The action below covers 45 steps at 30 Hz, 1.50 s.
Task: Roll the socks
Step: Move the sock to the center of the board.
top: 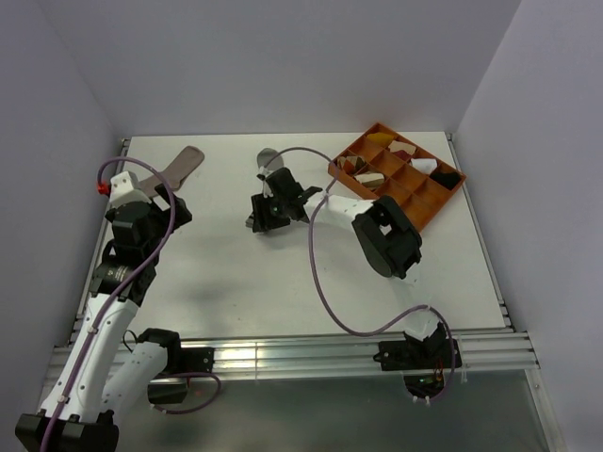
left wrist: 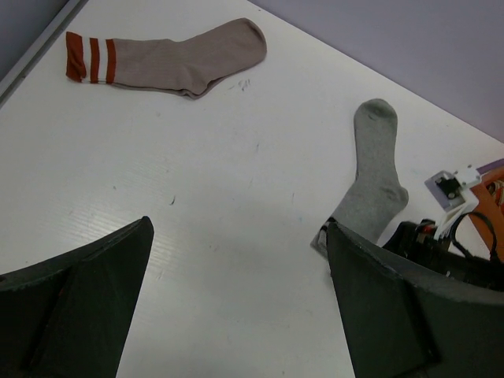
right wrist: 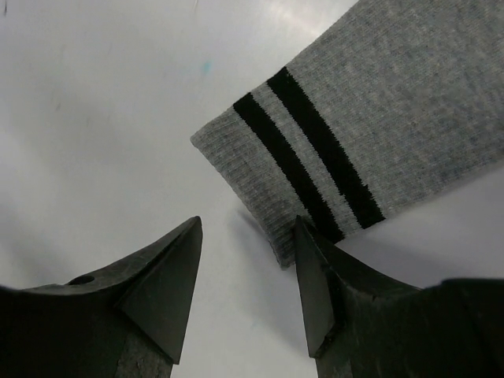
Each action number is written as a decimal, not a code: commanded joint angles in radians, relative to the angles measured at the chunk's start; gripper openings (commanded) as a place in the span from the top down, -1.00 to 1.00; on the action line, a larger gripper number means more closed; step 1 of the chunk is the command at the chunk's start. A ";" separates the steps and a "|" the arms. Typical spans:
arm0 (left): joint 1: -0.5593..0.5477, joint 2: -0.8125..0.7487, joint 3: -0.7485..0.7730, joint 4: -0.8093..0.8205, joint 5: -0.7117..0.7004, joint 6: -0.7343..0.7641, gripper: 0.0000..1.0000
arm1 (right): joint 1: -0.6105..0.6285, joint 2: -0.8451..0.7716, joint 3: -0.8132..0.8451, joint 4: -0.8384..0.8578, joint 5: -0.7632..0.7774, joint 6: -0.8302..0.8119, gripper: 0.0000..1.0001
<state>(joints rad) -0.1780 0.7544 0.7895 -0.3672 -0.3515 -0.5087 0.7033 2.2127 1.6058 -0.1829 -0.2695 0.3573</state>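
Socks: two on the table [top: 236, 273], both lying flat and unrolled. The grey sock [right wrist: 378, 102] is ribbed knit with two black stripes across the cuff. It lies in the far middle of the surface, toe towards the back wall. The pinkish-tan sock [left wrist: 181, 59] has red and white cuff stripes. It lies in the far left corner area, cuff close to the left table edge, well apart from the grey sock.

The right gripper [right wrist: 248, 228] is low over the grey cuff. Its jaws stand apart with nothing clamped. One corner of the cuff lies at the inner face of one finger, and bare table shows in the gap. The left gripper [left wrist: 236, 228] is spread wide and empty, above bare table short of both socks.

Bare surface runs between the socks and across the near half of the table. One orange divided tray [top: 445, 204] sits at the far right corner, beside the right arm.
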 commanded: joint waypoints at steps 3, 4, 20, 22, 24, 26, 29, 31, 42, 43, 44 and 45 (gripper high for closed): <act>0.005 -0.024 -0.004 0.031 0.045 0.013 -0.96 | 0.077 -0.140 -0.122 -0.144 0.052 0.134 -0.19; 0.005 -0.027 -0.004 0.034 0.051 0.013 -0.95 | 0.108 -0.174 -0.148 -0.153 0.055 0.144 -0.19; 0.005 -0.013 -0.003 0.039 0.092 0.012 -0.96 | 0.141 -0.294 0.048 -0.195 0.200 -0.084 -0.20; 0.005 -0.012 -0.003 0.037 0.092 0.012 -0.96 | 0.087 -0.268 0.051 -0.170 0.190 -0.141 -0.16; 0.005 -0.009 -0.003 0.039 0.094 0.013 -0.96 | 0.044 -0.211 0.090 -0.184 0.178 -0.170 -0.12; 0.005 -0.007 -0.004 0.037 0.095 0.012 -0.96 | 0.022 -0.177 0.112 -0.196 0.165 -0.199 -0.04; 0.003 -0.006 -0.004 0.040 0.098 0.012 -0.96 | -0.002 -0.131 0.126 -0.185 0.174 -0.218 0.02; 0.005 -0.003 -0.006 0.040 0.101 0.012 -0.96 | -0.013 -0.090 0.143 -0.190 0.176 -0.224 0.04; 0.005 0.002 -0.007 0.040 0.108 0.015 -0.96 | -0.028 0.053 0.197 -0.274 0.233 -0.221 0.10; 0.005 0.002 -0.007 0.040 0.106 0.013 -0.96 | -0.030 0.042 0.172 -0.270 0.236 -0.212 0.10; 0.005 0.002 -0.007 0.042 0.106 0.013 -0.96 | -0.034 0.012 0.117 -0.256 0.243 -0.208 0.10; 0.005 0.003 -0.006 0.042 0.106 0.013 -0.96 | -0.036 -0.005 0.085 -0.245 0.250 -0.204 0.10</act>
<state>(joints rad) -0.1780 0.7574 0.7853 -0.3630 -0.2584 -0.5087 0.6773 2.2757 1.7718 -0.4114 -0.0639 0.1406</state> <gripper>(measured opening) 0.980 0.449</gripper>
